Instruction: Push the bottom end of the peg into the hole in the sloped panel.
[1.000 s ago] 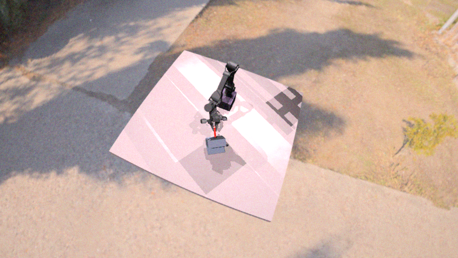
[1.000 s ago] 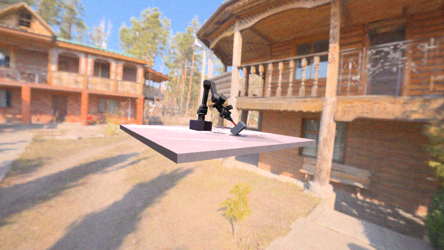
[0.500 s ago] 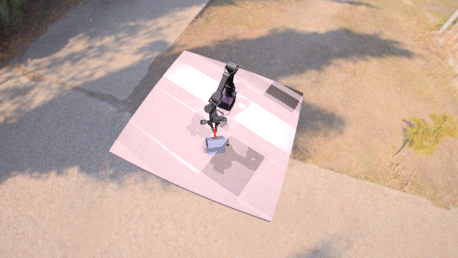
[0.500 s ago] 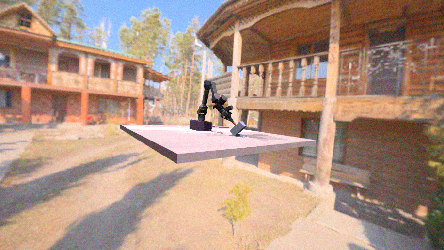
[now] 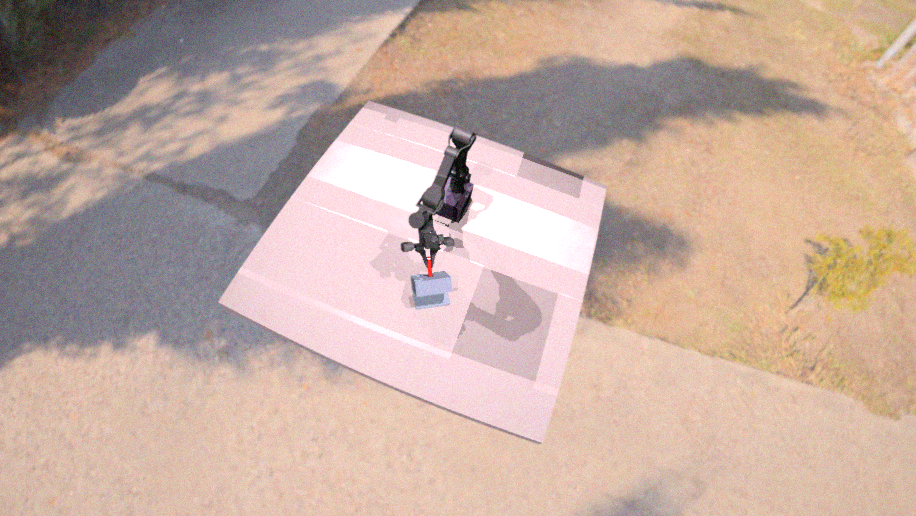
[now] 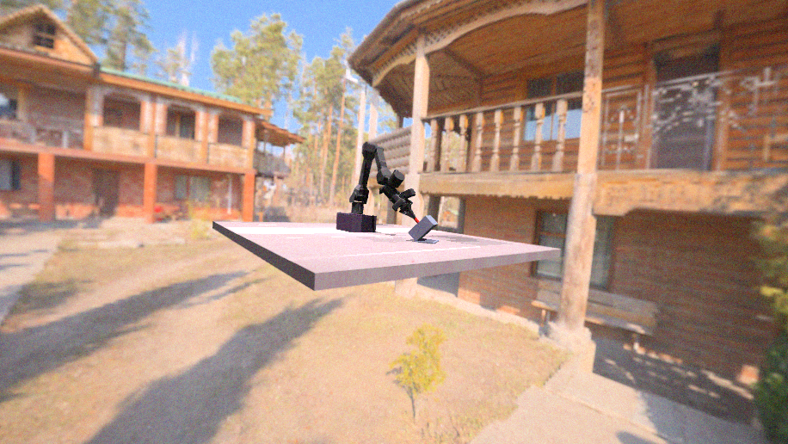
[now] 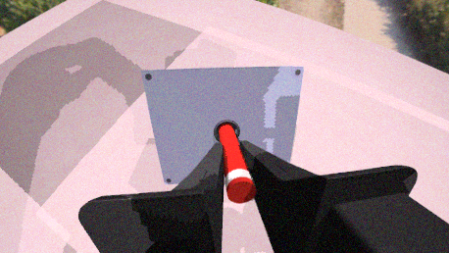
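Peg gripped, btm end at panel hole, insertion depth unclear

Top view: arm (image 5: 442,176) (image 6: 362,181) runs from its dark base (image 5: 456,208) (image 6: 356,223), just above frame ctr, down twd ctr. Hand (image 5: 429,257) (image 6: 413,216) (image 7: 230,147) is closed on the red peg (image 5: 430,267) (image 6: 417,219) (image 7: 232,154), approx mid-frame. Peg spans the short stretch btwn fingertips and upper edge of the blue-grey sloped panel (image 5: 431,283) (image 6: 422,227) (image 7: 196,98), which sits just below frame ctr on the pink worktop (image 5: 320,269) (image 6: 330,248) (image 7: 373,123). Large dark shadow patch on worktop, lower rt of panel; bright band crosses worktop behind the hand, nearer its upper edge.

Ext view: base just L of ctr, arm bent over at top, then angled down to the rt. Hand points down-rt at the panel's tilted face, a bit rt of ctr. Peg = thin red line btwn the two, tilted, lower end at the face. Hole itself can't be seen from here.

Wrist view: fingers come in from lower L & lower rt, w/ peg btwn them. Peg's far end is inside the outline of the round dark-rimmed hole (image 7: 217,131), at frame ctr; how deep, can't tell. Near end, lower ctr, is round w/ a white band (image 7: 237,175) just above it. Panel face fills upper ctr, small dark dots at both upper corners & lower L corner.
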`<action>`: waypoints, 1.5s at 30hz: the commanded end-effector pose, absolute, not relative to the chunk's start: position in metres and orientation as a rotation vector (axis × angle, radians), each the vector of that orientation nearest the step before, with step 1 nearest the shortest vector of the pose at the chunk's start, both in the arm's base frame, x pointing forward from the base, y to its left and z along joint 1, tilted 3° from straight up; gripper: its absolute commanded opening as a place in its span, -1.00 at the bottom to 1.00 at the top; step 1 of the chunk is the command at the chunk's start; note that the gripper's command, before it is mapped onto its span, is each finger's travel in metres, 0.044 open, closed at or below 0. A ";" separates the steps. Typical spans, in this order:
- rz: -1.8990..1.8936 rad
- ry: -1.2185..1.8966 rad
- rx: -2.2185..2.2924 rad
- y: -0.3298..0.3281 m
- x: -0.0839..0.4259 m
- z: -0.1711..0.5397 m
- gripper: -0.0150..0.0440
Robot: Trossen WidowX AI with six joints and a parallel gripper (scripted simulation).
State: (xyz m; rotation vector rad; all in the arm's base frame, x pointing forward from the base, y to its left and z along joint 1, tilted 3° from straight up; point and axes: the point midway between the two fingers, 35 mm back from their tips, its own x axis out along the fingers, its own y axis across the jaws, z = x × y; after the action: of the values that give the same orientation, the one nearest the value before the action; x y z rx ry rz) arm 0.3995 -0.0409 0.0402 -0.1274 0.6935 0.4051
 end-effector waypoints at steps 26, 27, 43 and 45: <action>0.400 0.694 -0.127 -0.037 0.412 0.030 -0.49; 0.400 0.694 -0.127 -0.037 0.412 0.030 -0.49; 0.406 0.695 -0.126 -0.036 0.411 0.030 -0.05; 0.406 0.695 -0.126 -0.036 0.411 0.030 0.13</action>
State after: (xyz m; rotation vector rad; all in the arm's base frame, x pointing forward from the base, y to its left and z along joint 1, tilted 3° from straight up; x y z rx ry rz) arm 0.4109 -0.0360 0.0294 -0.1254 0.6950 0.4064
